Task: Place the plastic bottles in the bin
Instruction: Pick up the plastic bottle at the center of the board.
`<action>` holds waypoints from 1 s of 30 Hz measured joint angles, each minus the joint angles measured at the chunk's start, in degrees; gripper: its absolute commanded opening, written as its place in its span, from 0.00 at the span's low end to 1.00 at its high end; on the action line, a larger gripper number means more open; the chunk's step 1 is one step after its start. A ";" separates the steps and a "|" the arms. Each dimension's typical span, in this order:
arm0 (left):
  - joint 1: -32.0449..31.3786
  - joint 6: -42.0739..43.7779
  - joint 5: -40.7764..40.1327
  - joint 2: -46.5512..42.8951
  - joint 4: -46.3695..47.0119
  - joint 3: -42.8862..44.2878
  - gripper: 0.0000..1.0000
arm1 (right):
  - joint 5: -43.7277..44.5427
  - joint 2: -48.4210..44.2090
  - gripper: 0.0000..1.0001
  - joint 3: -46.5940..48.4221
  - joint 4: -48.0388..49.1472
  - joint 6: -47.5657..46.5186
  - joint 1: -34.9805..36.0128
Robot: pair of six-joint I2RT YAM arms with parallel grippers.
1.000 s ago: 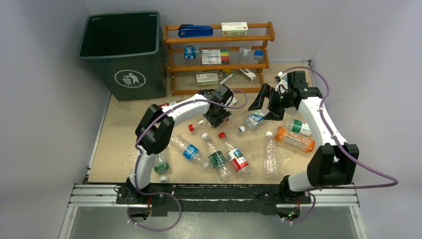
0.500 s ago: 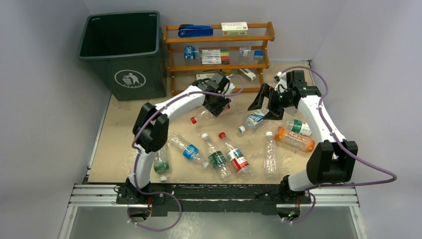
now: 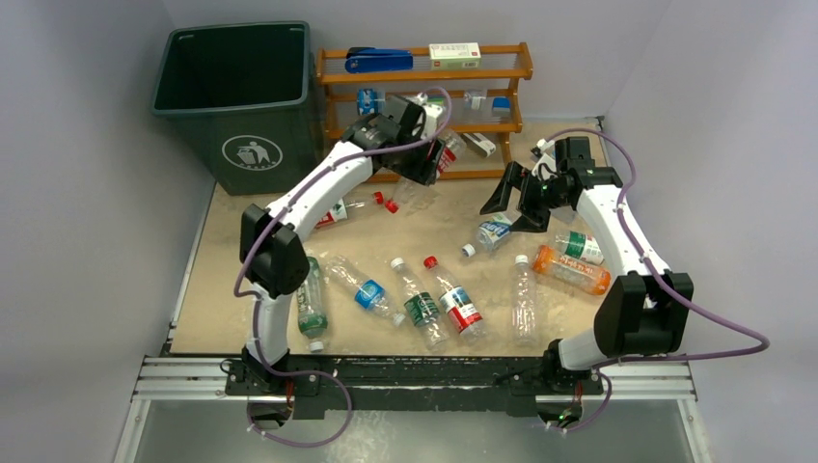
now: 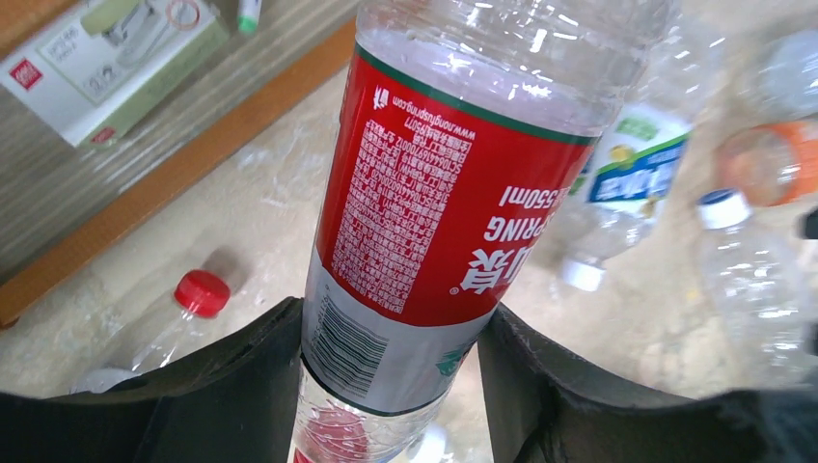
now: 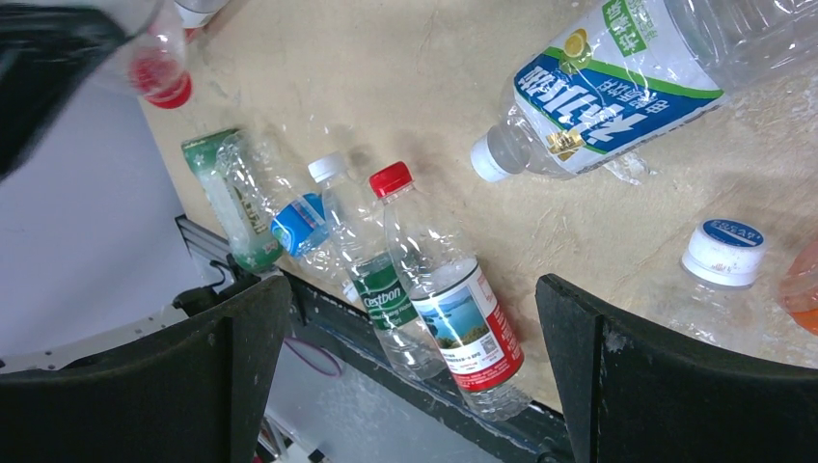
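Gripping a bottle [image 4: 434, 193], left jaws leave cap [image 4: 333, 436] uncovered.

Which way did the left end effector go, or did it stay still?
Yes, it moved: the left end effector, gripping the red-label bottle, went from mid-table back to the front of the wooden rack.

White arm links [image 3: 323, 183], black joints [image 3: 273, 258], purple cables [image 3: 767, 343], matte black fingers [image 5: 666, 386].

"Cestbon" on green-labelled bottle [image 5: 381, 289], "550ml" on red-labelled bottle [image 4: 424, 212], litter sign on bin [image 3: 289, 166]
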 measured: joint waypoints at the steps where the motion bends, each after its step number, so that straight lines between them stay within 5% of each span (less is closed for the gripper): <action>1: 0.15 -0.96 0.94 -0.35 0.04 0.96 0.50 | -0.02 0.00 1.00 -0.04 0.09 0.00 0.00; 15: 9.79 -19.54 17.57 -7.32 13.73 2.29 0.51 | -0.04 0.00 1.00 -0.33 0.52 0.00 0.00; 30: 21.79 -54.29 27.56 -11.61 54.93 -4.04 0.51 | -0.04 0.00 1.00 -0.33 0.66 0.00 0.00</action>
